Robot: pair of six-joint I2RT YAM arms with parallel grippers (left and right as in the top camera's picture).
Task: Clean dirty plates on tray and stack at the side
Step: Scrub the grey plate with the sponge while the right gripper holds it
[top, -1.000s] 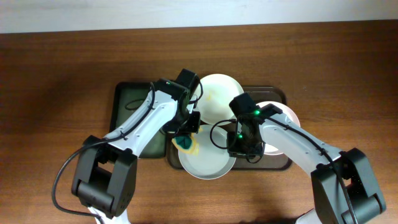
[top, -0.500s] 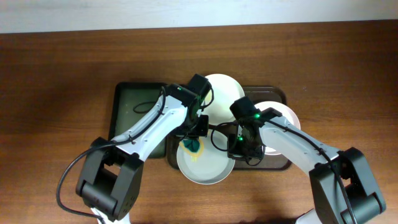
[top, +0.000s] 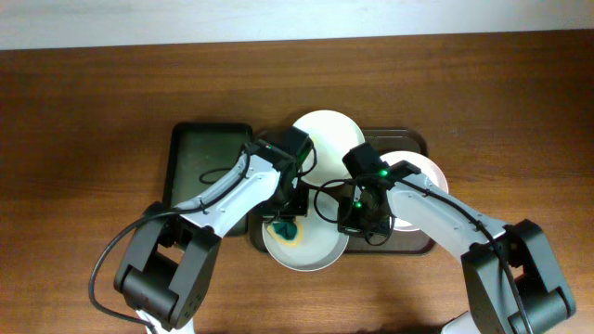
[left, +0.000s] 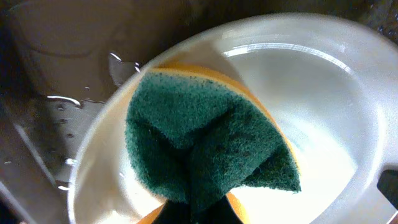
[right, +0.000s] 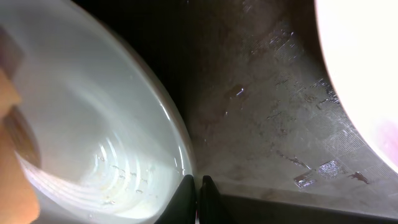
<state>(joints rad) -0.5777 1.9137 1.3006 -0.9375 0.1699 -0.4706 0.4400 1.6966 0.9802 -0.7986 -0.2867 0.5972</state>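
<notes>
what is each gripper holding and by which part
Left gripper pinches the green-and-yellow scouring sponge by one bunched-up edge; right gripper clamps the pale round plate by its rim.

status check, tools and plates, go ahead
Left tool shut on sponge, sponge on front plate. Right tool shut on that plate's rim. Two other plates on tray. No obstruction seen.

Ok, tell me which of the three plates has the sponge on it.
The front plate, nearest the robot's base: the left tool presses a green-and-yellow sponge into it. The back plate and right plate carry no sponge.
</notes>
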